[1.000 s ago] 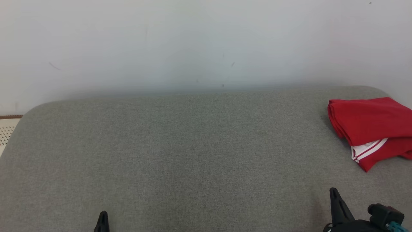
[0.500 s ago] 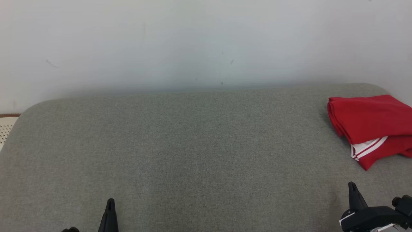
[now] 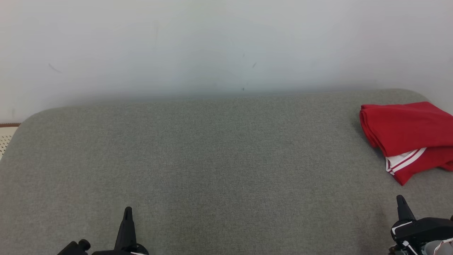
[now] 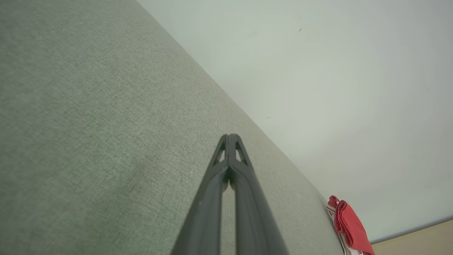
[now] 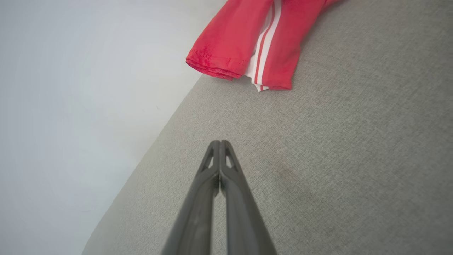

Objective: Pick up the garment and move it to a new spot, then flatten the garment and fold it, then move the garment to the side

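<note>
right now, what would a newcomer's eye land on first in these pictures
The folded red garment with white stripes, bright against the grey padded surface, lying at its far right end. Next, the two dark grippers low at the near edge, left gripper and right gripper, both shut, empty and apart from the garment.

Before me stretches a grey fabric cushion (image 3: 212,159), its weave fine and even, its far corners rounded; it spans nearly the whole width of my head view; behind it, meeting its far edge, stands a pale wall (image 3: 212,35), plain but for a few small dark specks (image 3: 254,65) near the middle and a faint scratch (image 3: 53,67) toward my left; at my far left, past the cushion's corner, lies a cream perforated surface (image 3: 5,141) with a brown rim (image 3: 9,125) (what it belongs to I cannot tell); the left wrist view catches a tan surface (image 4: 414,241) beyond the wall's edge.
</note>
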